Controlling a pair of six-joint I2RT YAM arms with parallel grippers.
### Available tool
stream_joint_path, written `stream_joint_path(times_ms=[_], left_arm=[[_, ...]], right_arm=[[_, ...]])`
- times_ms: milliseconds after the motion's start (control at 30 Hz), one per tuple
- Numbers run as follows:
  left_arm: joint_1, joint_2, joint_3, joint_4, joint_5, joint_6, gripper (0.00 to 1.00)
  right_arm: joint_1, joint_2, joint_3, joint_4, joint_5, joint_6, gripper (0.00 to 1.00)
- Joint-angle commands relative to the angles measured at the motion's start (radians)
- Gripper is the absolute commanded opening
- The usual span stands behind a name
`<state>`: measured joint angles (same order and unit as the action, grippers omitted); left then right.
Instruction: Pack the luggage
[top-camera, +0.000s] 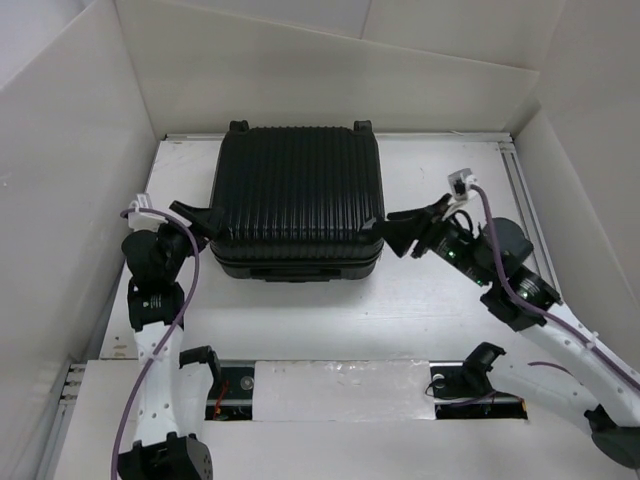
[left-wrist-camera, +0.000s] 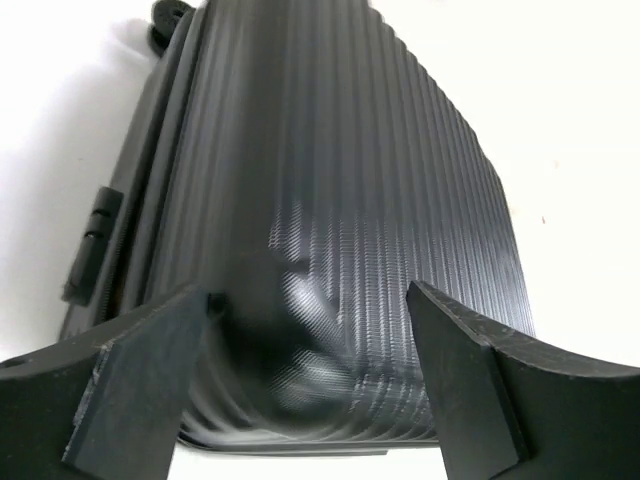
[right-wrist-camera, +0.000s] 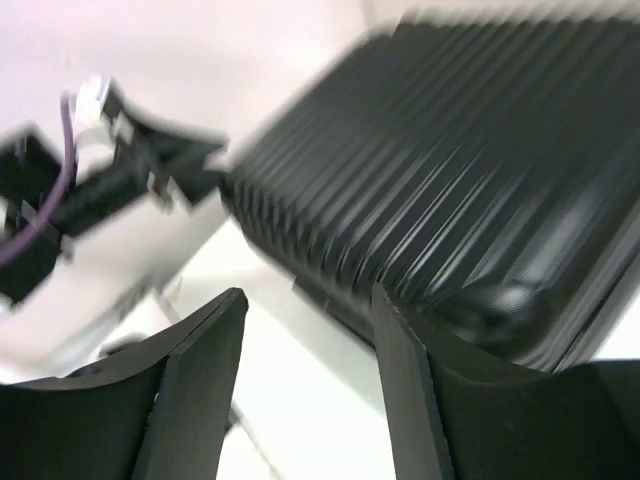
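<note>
While it lies closed, the luggage (top-camera: 296, 195) shows ribbed black shell.

luggage (top-camera: 298, 195): small black hard-shell case, lid shut, lying flat on the table (top-camera: 430, 290) with the ribbed shell facing up. Grooves run near-to-far. Two wheels (top-camera: 238, 127) poke out at the far corners. It sits toward the back of the table, slightly left of centre, roughly square to the edges. A seam line runs round the side wall. The near side has a recessed fitting, too dark to identify.
</note>
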<state>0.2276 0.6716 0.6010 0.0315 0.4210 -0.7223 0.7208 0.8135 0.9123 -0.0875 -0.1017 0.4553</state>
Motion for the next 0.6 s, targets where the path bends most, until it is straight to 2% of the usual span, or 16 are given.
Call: stream_joint_path(times_ms=[0,33,67,133,200,233,300,367,400,433,500,533,567], left_arm=[[-0.016,-0.058,-0.007,0.049,0.109,0.015,0.77],[-0.016,-0.058,-0.045,0.082,0.148,-0.049,0.75],[-0.016,-0.046,-0.046,0.082,0.16,-0.049,0.75],[-0.016,-0.046,-0.026,0.006,0.115,0.001,0.75],[-0.016,-0.096,-0.014,-0.088,0.064,0.043,0.78],[-0.016,-0.115,-0.014,-0.12,0.018,0.064,0.79],[-0.016,-0.153,0.009,-0.177,-0.017,0.122,0.8],[-0.016,-0.164,0.028,-0.218,-0.018,0.147,0.8],[-0.016,-0.164,0.037,-0.231,-0.008,0.159,0.8],[-0.016,-0.174,0.051,-0.258,-0.008,0.19,0.76],[-0.016,-0.184,0.106,-0.291,0.001,0.218,0.7],[-0.037,-0.184,0.121,-0.3,0.012,0.23,0.59],[-0.051,-0.173,0.132,-0.3,0.027,0.23,0.59]], right_arm=[[-0.036,-0.01,-0.033,-0.018,0.12,0.032,0.6],[-0.049,-0.01,-0.065,-0.018,0.12,0.033,0.62],[-0.06,0.001,-0.079,-0.029,0.131,0.043,0.7],[-0.079,0.001,-0.122,-0.064,0.161,0.052,0.8],[-0.089,0.001,-0.157,-0.092,0.207,0.063,0.82],[-0.109,-0.013,-0.182,-0.081,0.217,0.063,0.78],[-0.145,-0.026,-0.248,-0.06,0.18,0.063,0.59],[-0.202,-0.036,-0.277,-0.015,0.098,0.063,0.38],[-0.219,-0.036,-0.298,0.003,0.062,0.063,0.17],[-0.234,-0.036,-0.309,0.018,0.037,0.028,0.09],[-0.27,-0.036,-0.369,0.109,-0.042,-0.01,0.03],[-0.299,-0.036,-0.391,0.177,-0.128,-0.041,0.03],[-0.313,-0.024,-0.412,0.211,-0.128,-0.041,0.03]])
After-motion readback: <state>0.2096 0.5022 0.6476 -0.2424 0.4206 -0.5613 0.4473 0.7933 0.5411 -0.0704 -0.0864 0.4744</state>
